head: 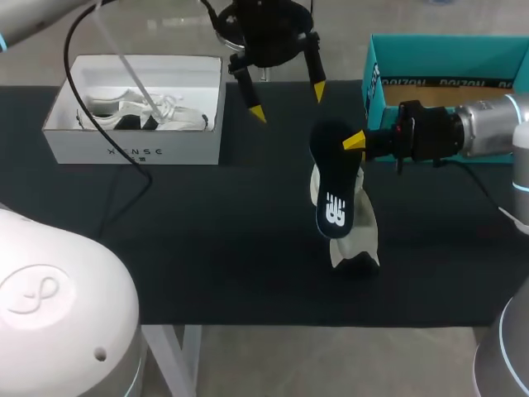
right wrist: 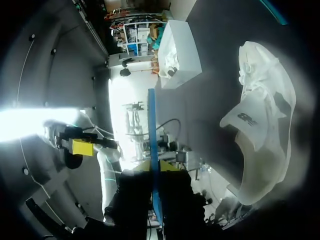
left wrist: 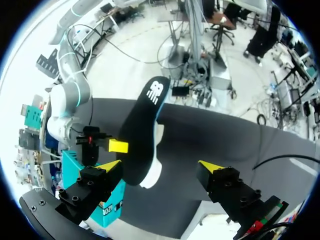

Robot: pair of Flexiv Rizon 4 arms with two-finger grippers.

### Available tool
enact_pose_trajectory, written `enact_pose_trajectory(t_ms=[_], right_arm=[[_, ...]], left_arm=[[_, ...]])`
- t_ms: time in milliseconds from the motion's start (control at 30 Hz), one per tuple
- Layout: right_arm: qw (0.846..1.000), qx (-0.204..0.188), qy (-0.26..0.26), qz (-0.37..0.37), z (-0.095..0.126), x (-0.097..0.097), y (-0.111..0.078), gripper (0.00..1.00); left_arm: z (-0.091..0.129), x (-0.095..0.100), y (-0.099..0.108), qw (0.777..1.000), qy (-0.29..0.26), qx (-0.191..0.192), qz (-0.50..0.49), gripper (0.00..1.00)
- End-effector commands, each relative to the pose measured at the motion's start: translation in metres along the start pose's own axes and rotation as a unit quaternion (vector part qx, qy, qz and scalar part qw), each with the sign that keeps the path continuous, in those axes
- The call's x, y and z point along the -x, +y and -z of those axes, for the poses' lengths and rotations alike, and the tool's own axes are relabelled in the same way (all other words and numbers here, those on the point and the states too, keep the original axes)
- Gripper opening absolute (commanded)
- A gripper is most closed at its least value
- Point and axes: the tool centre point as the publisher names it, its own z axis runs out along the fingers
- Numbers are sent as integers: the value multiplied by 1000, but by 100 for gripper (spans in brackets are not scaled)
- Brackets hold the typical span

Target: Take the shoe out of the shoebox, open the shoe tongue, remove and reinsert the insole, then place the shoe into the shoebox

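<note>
Black insole (head: 333, 194) pinched in right pincer (head: 353, 141) above white shoe (head: 362, 227), left pincer (head: 288, 101) spread beyond, white box (head: 132, 151) left, teal box (head: 446, 51) right

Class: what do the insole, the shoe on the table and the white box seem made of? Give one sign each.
Insole: probably foam with a matte dark face; thin and flat.
Shoe: likely soft white fabric or synthetic leather; its tongue flops and creases.
White box: matte cardboard, by its straight folded walls.
</note>
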Motion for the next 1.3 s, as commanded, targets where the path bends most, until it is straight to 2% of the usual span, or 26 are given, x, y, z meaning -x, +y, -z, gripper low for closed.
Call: enact_pose_trajectory(t_ms=[33,133,267,400,567,667,767,1000,1167,1300], right_arm=[[1000,1,-1,0,-1,0,0,0],[1000,1,-1,0,-1,0,0,0],[1000,1,-1,0,-1,0,0,0],[1000,1,-1,0,-1,0,0,0],[1000,1,-1,0,-1,0,0,0],[1000,1,-1,0,-1,0,0,0],[1000,1,-1,0,-1,0,0,0],[1000,1,-1,0,-1,0,0,0],[1000,1,-1,0,-1,0,0,0],[1000,1,-1,0,-1,0,0,0]], left_arm=[[5,-5,-4,999,-31,-10,-23,100],[14,-28,-10,993,-109,1,-48,100],[17,-69,-5,973,-216,-52,-55,100],[11,-113,1,945,-305,-101,-58,100],[-4,-156,3,916,-370,-143,-67,100],[-12,-170,4,903,-395,-157,-67,100],[-16,-177,4,893,-411,-169,-68,100],[-34,-179,3,879,-430,-195,-66,100],[-47,-167,-7,880,-421,-205,-73,100],[-53,-148,-18,884,-414,-196,-93,100]])
